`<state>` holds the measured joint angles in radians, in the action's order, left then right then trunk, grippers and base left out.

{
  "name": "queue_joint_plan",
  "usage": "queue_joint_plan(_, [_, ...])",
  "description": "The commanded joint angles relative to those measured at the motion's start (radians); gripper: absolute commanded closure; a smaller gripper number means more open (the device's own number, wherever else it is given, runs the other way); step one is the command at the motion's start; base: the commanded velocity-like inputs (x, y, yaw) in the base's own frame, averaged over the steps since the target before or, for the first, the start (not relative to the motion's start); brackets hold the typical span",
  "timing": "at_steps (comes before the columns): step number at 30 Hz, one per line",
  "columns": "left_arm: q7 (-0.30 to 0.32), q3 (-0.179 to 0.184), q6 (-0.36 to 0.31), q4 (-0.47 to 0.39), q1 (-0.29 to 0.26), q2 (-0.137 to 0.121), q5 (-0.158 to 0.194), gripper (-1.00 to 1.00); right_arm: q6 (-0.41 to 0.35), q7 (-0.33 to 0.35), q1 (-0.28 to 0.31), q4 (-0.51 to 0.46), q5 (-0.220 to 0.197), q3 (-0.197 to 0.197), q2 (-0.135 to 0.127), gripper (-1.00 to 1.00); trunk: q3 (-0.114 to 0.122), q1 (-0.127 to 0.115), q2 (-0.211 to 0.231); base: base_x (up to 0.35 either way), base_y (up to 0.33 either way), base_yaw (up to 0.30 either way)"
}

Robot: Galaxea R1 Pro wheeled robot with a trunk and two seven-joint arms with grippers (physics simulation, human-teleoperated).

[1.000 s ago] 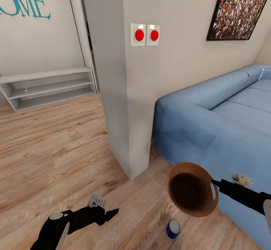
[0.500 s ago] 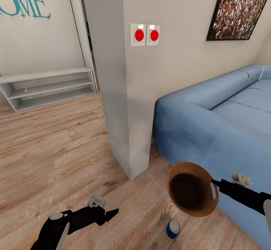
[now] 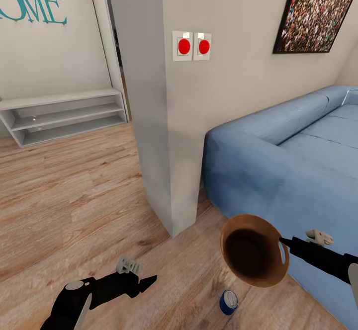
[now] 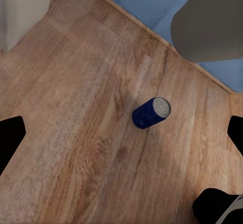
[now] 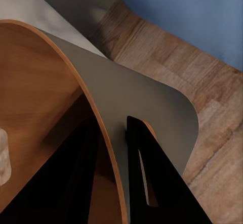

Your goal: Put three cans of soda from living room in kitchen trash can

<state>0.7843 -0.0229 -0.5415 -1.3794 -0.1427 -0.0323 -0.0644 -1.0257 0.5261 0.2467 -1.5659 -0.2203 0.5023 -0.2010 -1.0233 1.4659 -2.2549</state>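
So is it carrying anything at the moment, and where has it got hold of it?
Yes: the right tool pinches the bin by its rim wall. The left tool is open, holding nothing.

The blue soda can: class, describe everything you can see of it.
The blue soda can is a small cylinder with a deep blue body and a silver top. It stands upright on the light wood floor, near the blue sofa. Nothing grips it; it lies lower in the head view than the bin held by the right gripper.
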Motion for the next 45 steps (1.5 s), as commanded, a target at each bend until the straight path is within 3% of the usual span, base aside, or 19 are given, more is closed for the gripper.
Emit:
queue_joint_plan(1, [0.000, 0.001, 0.000, 0.000, 0.000, 0.000, 0.000, -1.00, -0.007, 0.002, 0.000, -0.001, -0.033, 0.000, 0.000, 1.00, 0.000, 0.000, 0.000, 0.000, 0.000, 0.000])
queue_joint_plan(21, [0.000, 0.001, 0.000, 0.000, 0.000, 0.000, 0.000, -1.00, -0.005, 0.002, 0.001, 0.000, -0.035, 0.002, 0.002, 1.00, 0.000, 0.000, 0.000, 0.000, 0.000, -0.002])
queue_joint_plan(28, [0.000, 0.001, 0.000, 0.000, 0.000, 0.000, 0.000, -1.00, -0.007, 0.001, 0.001, 0.000, -0.041, 0.023, 0.002, 1.00, 0.003, 0.000, 0.000, 0.000, 0.000, -0.119])
queue_joint_plan(45, [0.001, 0.002, 0.029, 0.000, 0.000, 0.001, 0.000, -1.00, -0.010, 0.000, 0.000, -0.001, -0.042, 0.022, 0.003, 1.00, 0.013, 0.000, 0.000, 0.000, 0.000, -0.091])
